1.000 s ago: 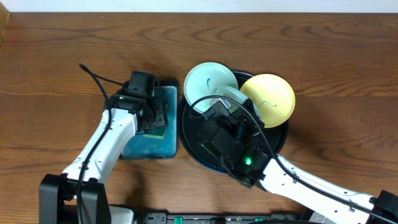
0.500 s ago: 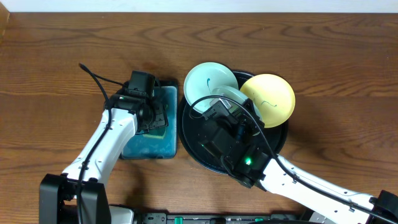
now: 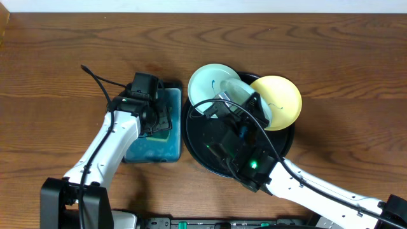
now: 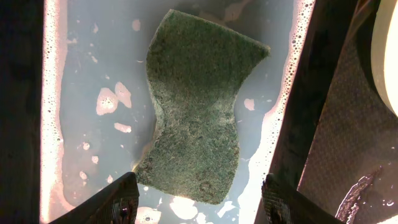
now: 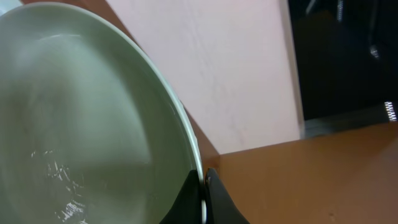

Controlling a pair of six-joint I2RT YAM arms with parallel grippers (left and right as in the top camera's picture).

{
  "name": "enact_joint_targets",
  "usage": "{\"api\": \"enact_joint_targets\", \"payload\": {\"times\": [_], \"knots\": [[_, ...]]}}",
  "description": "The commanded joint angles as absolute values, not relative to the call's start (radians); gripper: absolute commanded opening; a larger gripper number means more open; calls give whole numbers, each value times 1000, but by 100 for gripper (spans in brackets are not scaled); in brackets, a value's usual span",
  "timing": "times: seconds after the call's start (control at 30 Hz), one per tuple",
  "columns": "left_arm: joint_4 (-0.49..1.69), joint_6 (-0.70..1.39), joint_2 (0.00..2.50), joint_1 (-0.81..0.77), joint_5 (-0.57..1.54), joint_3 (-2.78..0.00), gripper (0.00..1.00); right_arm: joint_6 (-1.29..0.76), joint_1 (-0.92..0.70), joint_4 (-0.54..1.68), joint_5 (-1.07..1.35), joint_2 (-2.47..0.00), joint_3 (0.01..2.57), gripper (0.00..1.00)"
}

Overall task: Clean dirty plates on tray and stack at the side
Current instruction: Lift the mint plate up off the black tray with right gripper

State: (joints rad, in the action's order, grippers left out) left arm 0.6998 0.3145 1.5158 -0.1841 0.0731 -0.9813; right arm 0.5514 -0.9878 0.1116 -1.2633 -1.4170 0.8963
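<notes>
The round black tray [image 3: 198, 147] sits at the table's middle. A pale mint plate with teal smears [image 3: 210, 81] lies on its far-left rim and a pale yellow plate [image 3: 283, 98] on its far-right rim. My right gripper [image 5: 204, 193] is shut on the rim of a second mint plate [image 5: 81, 124], held tilted on edge above the tray [image 3: 251, 98]. My left gripper [image 4: 196, 202] is open above a green sponge [image 4: 196, 106] that lies in the soapy water of the black basin [image 3: 152, 137].
The basin stands just left of the tray, nearly touching it. Bare wooden table [image 3: 343, 63] stretches to the right and far side. A black cable [image 3: 95, 79] trails from the left arm.
My right gripper has lifted and turned the tilted mint plate a little, shifting it slightly toward the far side. The left arm has not moved.
</notes>
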Motion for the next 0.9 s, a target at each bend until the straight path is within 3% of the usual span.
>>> {"api": "enact_joint_targets", "payload": {"times": [0.0, 0.43, 0.57, 0.67, 0.87], "knots": [[703, 311, 1518, -180, 72, -970, 65, 657, -997, 73, -1320, -1417, 918, 1], [703, 311, 1518, -180, 72, -970, 65, 648, -996, 59, -1320, -1417, 918, 1], [703, 311, 1518, -180, 72, -970, 65, 475, -972, 73, -1320, -1417, 918, 1], [704, 311, 1518, -180, 72, -970, 65, 231, -935, 129, -1316, -1417, 918, 1], [706, 311, 1518, -180, 72, -970, 65, -67, -868, 261, -1059, -1415, 918, 1]]}}
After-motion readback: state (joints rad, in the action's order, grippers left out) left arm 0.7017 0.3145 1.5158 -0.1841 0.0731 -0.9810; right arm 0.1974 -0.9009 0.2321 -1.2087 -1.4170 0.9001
